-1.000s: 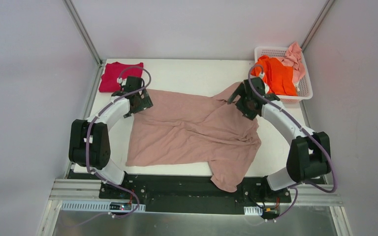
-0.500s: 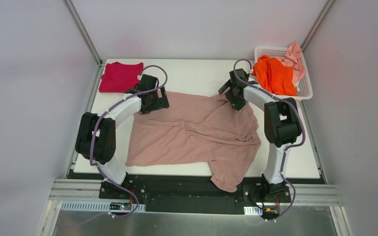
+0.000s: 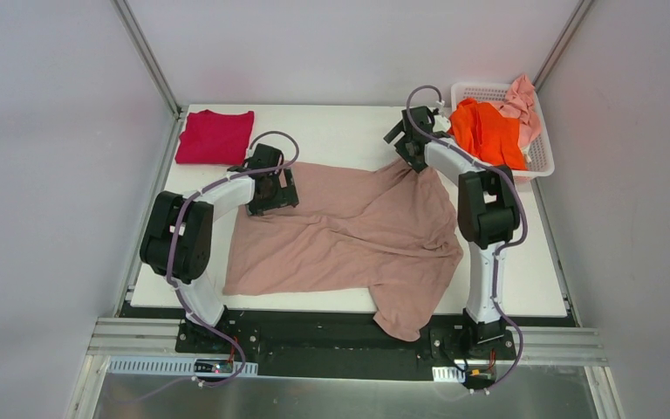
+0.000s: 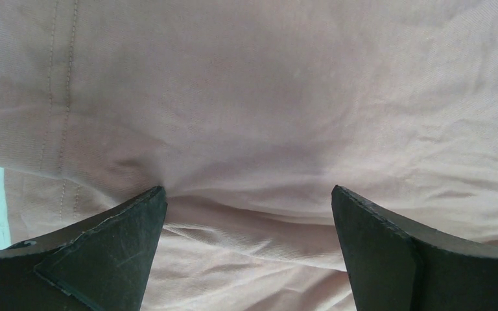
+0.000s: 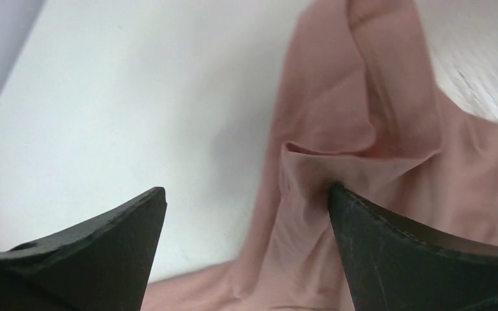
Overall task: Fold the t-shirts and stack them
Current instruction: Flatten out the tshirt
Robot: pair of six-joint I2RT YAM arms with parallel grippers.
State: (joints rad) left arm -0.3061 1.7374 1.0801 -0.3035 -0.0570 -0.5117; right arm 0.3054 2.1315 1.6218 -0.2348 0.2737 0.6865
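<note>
Left gripper (image 4: 248,192) released, low over beige t-shirt (image 3: 349,229); right gripper (image 5: 246,189) released, arm outstretched

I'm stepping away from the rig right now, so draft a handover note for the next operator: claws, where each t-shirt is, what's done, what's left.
Left claw: open, tips on the dusty-pink shirt, far-left part, holding nothing.
Right claw: open at that shirt's raised far-right corner, holding nothing.
Dusty-pink shirt: spread rumpled on the table, one end over the near edge.
Done: crimson shirt, apparently folded, at the far-left corner.
Orange shirt and pale pink shirt: heaped in the white basket.
Left: flatten and fold the dusty-pink one, fold the basket two, stack all.
</note>
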